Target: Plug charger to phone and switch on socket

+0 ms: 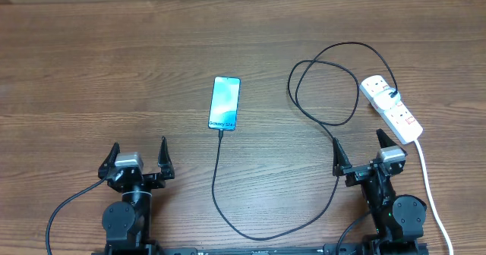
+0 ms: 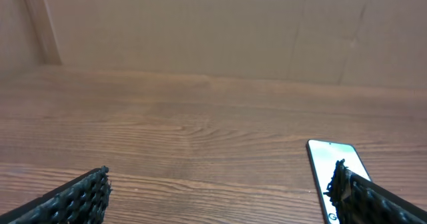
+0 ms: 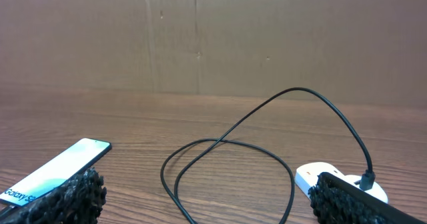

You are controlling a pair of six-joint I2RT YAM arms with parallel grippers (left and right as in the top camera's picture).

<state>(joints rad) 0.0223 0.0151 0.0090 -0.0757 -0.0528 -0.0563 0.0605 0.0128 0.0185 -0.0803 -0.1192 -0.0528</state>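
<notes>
The phone [image 1: 225, 103] lies flat mid-table with its blue screen up; it also shows in the left wrist view [image 2: 327, 159] and the right wrist view [image 3: 59, 168]. The charger, a thin black cable [image 1: 219, 181], meets the phone's near short edge, curves round the table front and loops [image 3: 227, 144] over to the white socket [image 1: 392, 108]. Its plug [image 3: 367, 179] sits in the socket's middle. Whether the tip is seated in the phone I cannot tell. My left gripper [image 1: 139, 152] is open, near-left of the phone. My right gripper [image 1: 358, 141] is open, just short of the socket.
The socket's thick white cord [image 1: 430, 188] runs down the right side past my right arm toward the table front. A brown cardboard wall [image 3: 267, 37] stands behind the wooden table [image 1: 91, 65].
</notes>
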